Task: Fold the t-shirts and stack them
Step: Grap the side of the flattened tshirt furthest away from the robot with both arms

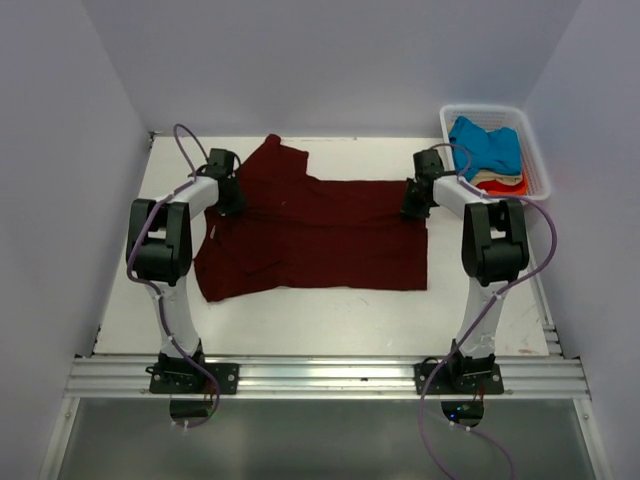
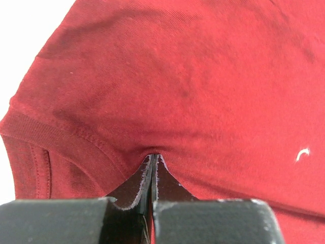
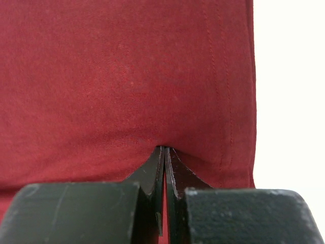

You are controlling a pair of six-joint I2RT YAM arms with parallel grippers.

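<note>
I log dark maroon soft cloth t-shirt (image 1: 320,235) lying spread, left gripper (image 2: 153,158) clamped tight on it, right gripper (image 3: 165,150) likewise.

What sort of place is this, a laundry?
Probably a robot test booth in a lab, not a laundry: plain white walls box in a table, two arms are bolted to a metal rail, and one maroon t-shirt lies spread out.

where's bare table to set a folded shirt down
Widest bare table lies between the maroon t-shirt and the metal rail. A narrower strip runs behind it, toward the back wall. Crowded: the middle, and the basket of other t-shirts.
</note>
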